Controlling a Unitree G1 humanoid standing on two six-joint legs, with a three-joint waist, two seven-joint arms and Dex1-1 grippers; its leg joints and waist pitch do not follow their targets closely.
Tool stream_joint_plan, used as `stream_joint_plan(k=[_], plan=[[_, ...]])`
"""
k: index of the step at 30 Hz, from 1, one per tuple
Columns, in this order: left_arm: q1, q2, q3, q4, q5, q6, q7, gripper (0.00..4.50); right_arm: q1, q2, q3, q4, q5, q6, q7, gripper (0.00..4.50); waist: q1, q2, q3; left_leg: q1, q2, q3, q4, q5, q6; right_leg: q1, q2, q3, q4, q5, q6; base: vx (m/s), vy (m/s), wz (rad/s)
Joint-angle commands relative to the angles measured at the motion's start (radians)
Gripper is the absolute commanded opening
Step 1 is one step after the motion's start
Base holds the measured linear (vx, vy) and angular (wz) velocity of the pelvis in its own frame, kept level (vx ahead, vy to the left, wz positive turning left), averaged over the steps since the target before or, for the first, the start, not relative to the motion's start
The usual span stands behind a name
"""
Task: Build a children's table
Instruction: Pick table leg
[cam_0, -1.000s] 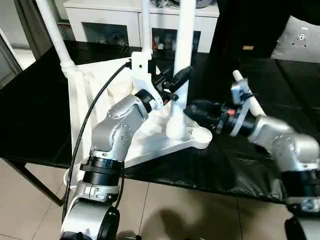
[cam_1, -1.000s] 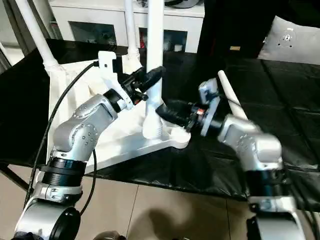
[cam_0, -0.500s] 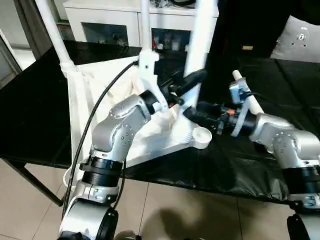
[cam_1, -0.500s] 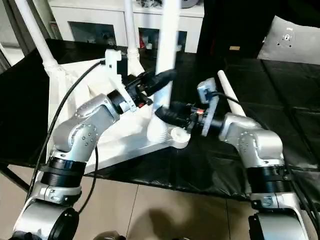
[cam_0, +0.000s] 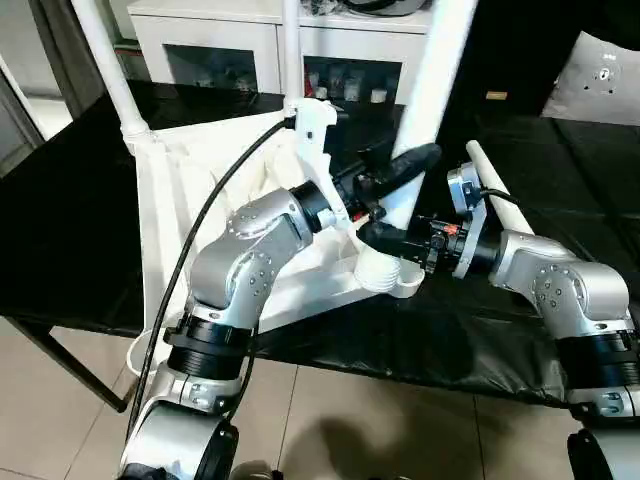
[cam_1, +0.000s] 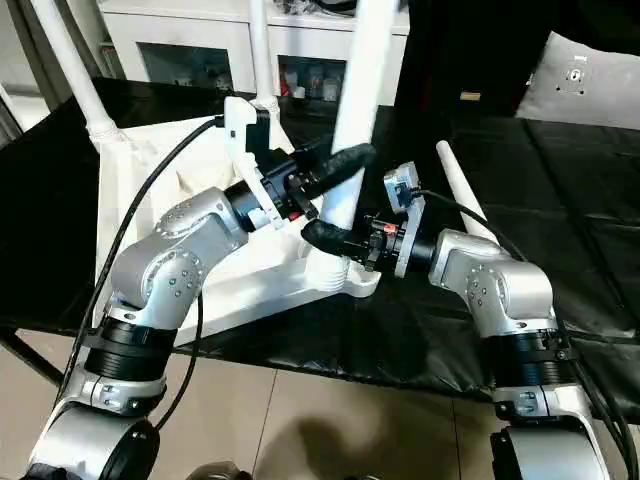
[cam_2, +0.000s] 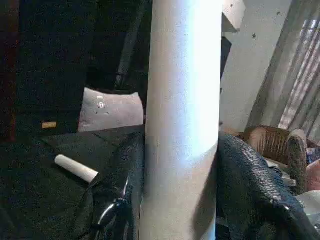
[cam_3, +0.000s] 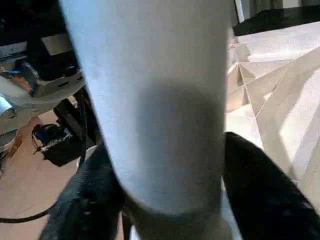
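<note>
Left hand (cam_0: 398, 178): its two black fingers are clamped on the leaning leg (cam_0: 425, 95), one finger (cam_2: 112, 200) on each side of the white tube, as the left wrist view confirms. The grip sits partway up the tube, above the other hand.

Right hand (cam_0: 385, 240): its black fingers (cam_3: 260, 195) flank the same leg low down, just above the corner socket (cam_0: 385, 275). The right wrist view shows a finger on either side of the tube; whether they press on it or stand slightly off cannot be told.

Table top (cam_0: 180, 190): white, lying upside down on the black surface (cam_0: 60, 230), ribbed underside facing up, near corner toward the robot close to the surface's edge.

Leaning leg: its lower end is at the near corner socket; the tube tilts toward the robot's right as it rises and runs out of the top of the view.

Two further legs, the far-left leg (cam_0: 105, 65) and the rear leg (cam_0: 291, 50), stand in the far sockets of the table top.

A fourth leg (cam_0: 490, 185) lies loose on the black surface, behind the right forearm, apart from the table top.

A white cabinet (cam_0: 250, 40) stands beyond the surface.
</note>
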Motion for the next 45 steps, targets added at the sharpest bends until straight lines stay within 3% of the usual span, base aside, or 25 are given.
stream_joint_plan(k=[1,7,15,17,18,22,29,30,31,32,33,35,38,40,42,43,45], plan=[[0.001,0.001,-0.01,-0.023,-0.005,-0.004,-0.012,1.82,-0.014,0.0,0.005,-0.004,-0.005,0.006,-0.002,2.6,0.0,-0.021,-0.08,0.001,0.074,-0.03,-0.061,-0.005,0.096,0.073,-0.1,0.075,-0.081,-0.295,-0.044,0.0,0.0,0.0],[0.004,0.004,-0.019,-0.026,-0.002,-0.002,-0.017,1.82,-0.012,0.003,0.004,-0.002,-0.004,0.006,-0.005,2.11,0.0,-0.019,-0.081,0.001,0.076,-0.032,-0.061,0.001,0.097,0.073,-0.1,0.076,-0.078,-0.276,-0.049,0.0,0.0,0.0],[0.007,0.0,-0.043,-0.035,0.011,0.036,-0.001,1.82,-0.023,0.032,-0.02,0.045,-0.035,-0.015,-0.089,1.99,-0.002,-0.026,-0.08,0.0,0.076,-0.03,-0.062,0.006,0.095,0.072,-0.102,0.077,-0.076,-0.286,-0.051,0.0,0.0,0.0],[0.01,-0.003,-0.049,-0.05,0.002,0.046,-0.005,2.52,-0.016,0.049,-0.027,0.041,-0.036,-0.027,-0.111,1.98,-0.003,-0.027,-0.08,0.001,0.075,-0.03,-0.062,0.004,0.092,0.071,-0.102,0.077,-0.079,-0.291,-0.049,0.0,0.0,0.0],[0.012,-0.004,-0.052,-0.058,-0.006,0.055,-0.009,2.52,-0.011,0.053,-0.025,0.035,-0.04,-0.037,-0.115,1.97,-0.002,-0.022,-0.08,0.002,0.078,-0.031,-0.063,0.01,0.09,0.07,-0.102,0.078,-0.077,-0.286,-0.051,0.0,0.0,0.0],[0.027,-0.01,-0.069,-0.097,-0.037,0.08,-0.028,2.74,0.009,0.076,-0.021,0.023,-0.055,-0.08,-0.136,1.96,-0.004,-0.021,-0.081,0.003,0.081,-0.031,-0.063,0.007,0.084,0.07,-0.105,0.08,-0.074,-0.257,-0.071,0.0,0.0,0.0],[0.032,-0.011,-0.076,-0.108,-0.042,0.084,-0.034,2.89,0.013,0.085,-0.026,0.022,-0.06,-0.09,-0.152,1.93,-0.004,-0.022,-0.078,0.002,0.074,-0.029,-0.064,-0.011,0.084,0.073,-0.101,0.078,-0.081,-0.298,-0.049,0.0,0.0,0.0],[0.032,-0.011,-0.076,-0.109,-0.043,0.085,-0.035,3.02,0.013,0.086,-0.026,0.022,-0.061,-0.091,-0.154,1.92,-0.004,-0.017,-0.079,0.003,0.077,-0.031,-0.064,-0.006,0.081,0.072,-0.102,0.079,-0.08,-0.293,-0.049,0.0,0.0,0.0],[0.045,-0.02,-0.085,-0.134,-0.069,0.094,-0.049,3.08,0.029,0.108,-0.049,0.016,-0.061,-0.102,-0.204,1.9,-0.002,-0.003,-0.08,0.003,0.079,-0.034,-0.064,-0.003,0.077,0.071,-0.102,0.079,-0.077,-0.281,-0.055,0.0,0.0,0.0],[0.058,-0.03,-0.063,-0.157,-0.097,0.095,-0.044,3.1,0.054,0.131,-0.089,0.004,-0.066,-0.125,-0.278,1.9,-0.006,-0.014,-0.079,0.001,0.082,-0.033,-0.066,-0.003,0.071,0.071,-0.105,0.081,-0.078,-0.267,-0.063,0.0,0.0,0.0],[0.061,-0.032,-0.052,-0.162,-0.102,0.097,-0.039,3.1,0.06,0.135,-0.1,0.001,-0.067,-0.127,-0.298,1.9,-0.004,-0.016,-0.082,0.002,0.082,-0.033,-0.065,0.004,0.066,0.072,-0.106,0.081,-0.072,-0.246,-0.079,0.0,0.0,0.0],[0.068,-0.014,-0.03,-0.172,-0.093,0.095,-0.026,3.1,0.071,0.131,-0.104,-0.004,-0.096,-0.162,-0.326,1.9,-0.006,-0.015,-0.081,0.002,0.082,-0.033,-0.065,0.001,0.069,0.071,-0.103,0.08,-0.072,-0.234,-0.086,0.0,0.0,0.0],[0.092,0.032,-0.002,-0.199,-0.068,0.102,-0.004,3.1,0.091,0.129,-0.112,-0.015,-0.151,-0.204,-0.402,1.9,-0.011,-0.015,-0.075,0.003,0.073,-0.03,-0.068,-0.035,0.052,0.073,-0.1,0.077,-0.084,-0.309,-0.045,0.0,0.0,0.0],[0.115,0.086,-0.008,-0.207,-0.018,0.102,0.008,3.1,0.116,0.138,-0.111,-0.026,-0.216,-0.322,-0.455,1.89,-0.017,-0.015,-0.073,0.004,0.07,-0.028,-0.07,-0.053,0.045,0.07,-0.097,0.076,-0.091,-0.349,-0.015,0.0,0.0,0.0],[0.142,0.156,-0.047,-0.201,0.055,0.099,0.006,3.1,0.13,0.134,-0.124,-0.054,-0.198,-0.243,-0.479,1.89,-0.026,-0.011,-0.073,0.007,0.071,-0.034,-0.073,-0.054,0.046,0.07,-0.092,0.075,-0.089,-0.349,0.008,0.0,0.0,0.0],[0.153,0.181,-0.063,-0.197,0.079,0.099,0.003,3.1,0.137,0.131,-0.128,-0.068,-0.185,-0.206,-0.481,1.89,-0.029,-0.016,-0.074,0.006,0.072,-0.035,-0.073,-0.053,0.051,0.07,-0.092,0.075,-0.086,-0.337,0.006,0.0,0.0,0.0],[0.171,0.222,-0.095,-0.17,0.122,0.125,0.02,3.1,0.159,0.128,-0.131,-0.1,-0.179,-0.202,-0.487,1.89,-0.032,-0.012,-0.076,0.007,0.075,-0.036,-0.072,-0.049,0.057,0.068,-0.093,0.077,-0.082,-0.308,-0.008,0.0,0.0,0.0]])
